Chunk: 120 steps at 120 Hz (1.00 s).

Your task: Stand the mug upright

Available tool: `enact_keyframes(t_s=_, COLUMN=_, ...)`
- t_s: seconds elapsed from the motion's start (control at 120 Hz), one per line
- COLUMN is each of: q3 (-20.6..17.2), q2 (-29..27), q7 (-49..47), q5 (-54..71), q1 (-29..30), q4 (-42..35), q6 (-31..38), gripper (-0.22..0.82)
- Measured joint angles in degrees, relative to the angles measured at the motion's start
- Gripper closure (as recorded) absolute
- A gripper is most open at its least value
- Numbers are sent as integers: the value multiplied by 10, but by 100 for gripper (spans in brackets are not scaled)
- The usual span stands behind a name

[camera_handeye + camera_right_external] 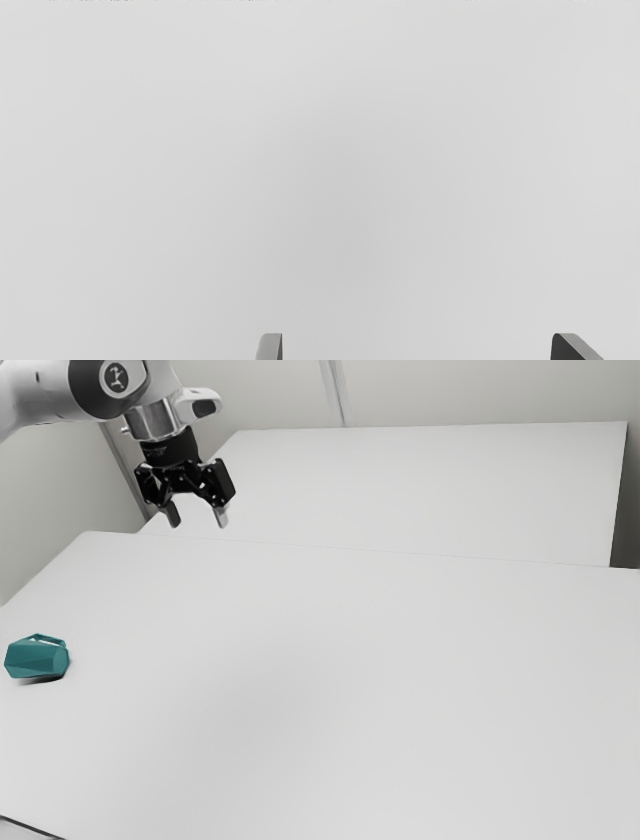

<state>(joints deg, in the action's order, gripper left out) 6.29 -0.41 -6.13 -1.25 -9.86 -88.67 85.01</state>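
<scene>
White, broad and bare between its edges, the table (350, 700) carries the job. Over its far corner on the exterior view's left, the arm (55, 392) reaches in, and the gripper (197, 523) hangs in the air with its fingers spread and nothing between them. Smaller still is the teal mug (35, 661), down on its side near the table's edge on the exterior view's left, well apart from the gripper. Its handle (48, 641) sits along the upper, far side (which end is the mouth, I can't tell for sure).

So the mug has yet to be stood up, and I judge the step in hand to be getting to it. The next move calls for travel along that edge, then lowering with open fingers about the body, clear of the handle, ready to grip and tip it onto its base.
</scene>
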Motion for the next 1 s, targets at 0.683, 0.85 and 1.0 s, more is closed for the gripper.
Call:
enact_keyframes(t_s=0.683, q3=-9, q2=-13, q7=62, q5=-6, q1=221, q4=-17, q6=16, gripper=2)
enact_keyframes(t_s=0.85, q3=-9, q2=5, q7=115, q5=-17, q1=312, q4=-17, q6=19, gripper=2)
enact_keyframes(t_s=1.0, q3=-10, q2=33, q7=174, q5=-40, q1=381, q4=-16, q6=32, gripper=2)
